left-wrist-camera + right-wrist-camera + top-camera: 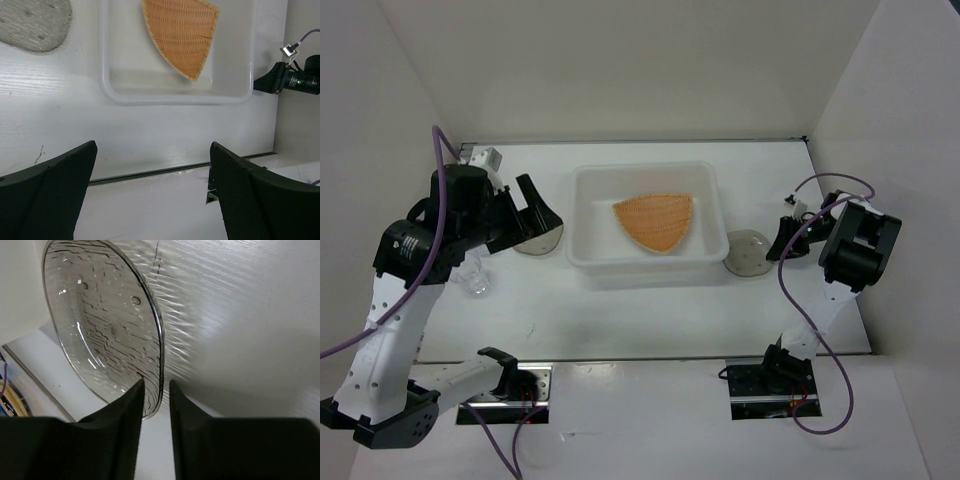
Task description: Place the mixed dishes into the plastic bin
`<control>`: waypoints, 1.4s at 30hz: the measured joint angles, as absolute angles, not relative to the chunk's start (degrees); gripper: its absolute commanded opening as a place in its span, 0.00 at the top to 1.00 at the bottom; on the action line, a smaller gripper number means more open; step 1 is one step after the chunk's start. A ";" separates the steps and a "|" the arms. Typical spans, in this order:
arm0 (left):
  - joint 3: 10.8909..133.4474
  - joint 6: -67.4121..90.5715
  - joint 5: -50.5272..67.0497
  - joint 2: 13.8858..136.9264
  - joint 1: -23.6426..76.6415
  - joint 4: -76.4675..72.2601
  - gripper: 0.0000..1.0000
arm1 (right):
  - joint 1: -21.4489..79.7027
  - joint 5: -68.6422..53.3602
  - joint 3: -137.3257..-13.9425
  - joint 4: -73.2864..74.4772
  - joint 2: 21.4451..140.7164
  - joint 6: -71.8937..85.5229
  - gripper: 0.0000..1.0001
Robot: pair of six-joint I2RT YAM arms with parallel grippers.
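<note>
One dish in: tan plate (656,222) lies inside the bin (645,268). Grey saucer (100,320) just right of bin, rim between the nearly closed right gripper (156,385) jaws; can't tell if clamped. Second saucer (32,22) and clear cup (475,282) left of bin. Left gripper (152,150) wide open, empty.

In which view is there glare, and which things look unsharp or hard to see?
Right wrist view: streaky glare on the table beside the saucer; the fingers are dark. Top view: even light, the clear cup barely shows. Left wrist view: sharp, little glare.
</note>
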State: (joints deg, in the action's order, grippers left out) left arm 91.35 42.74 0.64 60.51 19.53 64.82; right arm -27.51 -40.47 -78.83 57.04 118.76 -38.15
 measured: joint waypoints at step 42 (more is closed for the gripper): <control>86.46 42.63 -6.20 56.05 19.53 66.61 0.00 | 8.32 -36.64 -114.39 58.81 119.92 -20.73 1.00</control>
State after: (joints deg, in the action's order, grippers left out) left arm 86.46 42.63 -6.20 56.05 19.53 66.61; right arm 8.32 -36.64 -114.39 58.81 119.92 -20.73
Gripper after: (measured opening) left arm 0.998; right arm 0.009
